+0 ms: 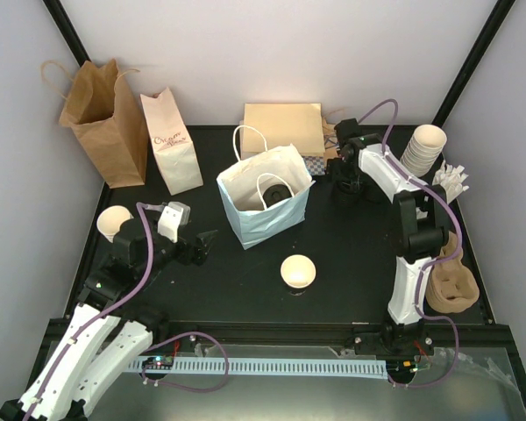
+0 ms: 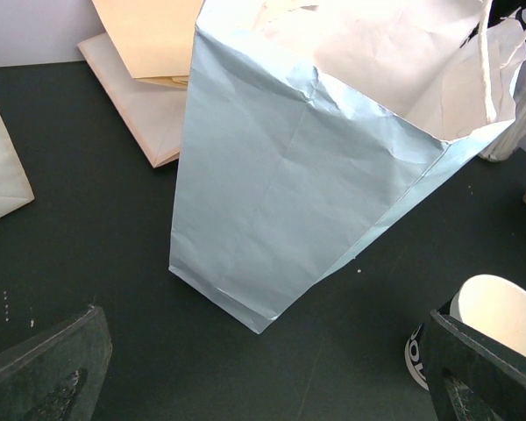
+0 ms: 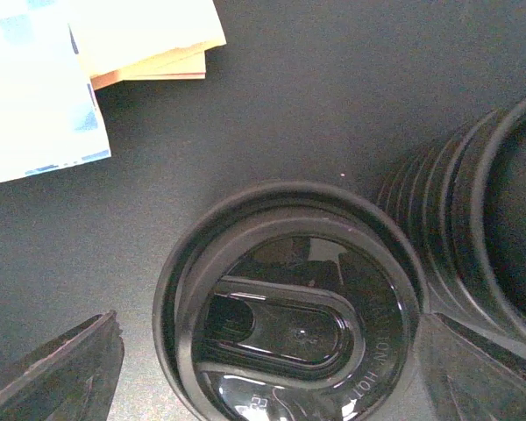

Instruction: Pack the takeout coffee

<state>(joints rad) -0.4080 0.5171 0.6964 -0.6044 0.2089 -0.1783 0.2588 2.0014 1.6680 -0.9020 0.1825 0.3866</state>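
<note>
A small cream paper cup (image 1: 298, 272) with dark print near its base stands lidless on the black table, in front of the open light-blue bag (image 1: 265, 206). It also shows at the right edge of the left wrist view (image 2: 498, 311), next to the bag (image 2: 289, 193). A round dark lid (image 1: 276, 190) shows inside the bag. My left gripper (image 1: 202, 246) (image 2: 263, 377) is open and empty, left of the cup. My right gripper (image 1: 344, 178) (image 3: 272, 386) is open, its fingers on either side of a black lid (image 3: 294, 307) lying on the table.
A stack of black lids (image 3: 500, 219) lies right of the single lid. A brown bag (image 1: 101, 118), a white printed bag (image 1: 171, 140) and a tan box (image 1: 282, 130) stand at the back. Stacked cream cups (image 1: 423, 147), tan carriers (image 1: 451, 281) and another bare cup (image 1: 114, 222) sit at the sides.
</note>
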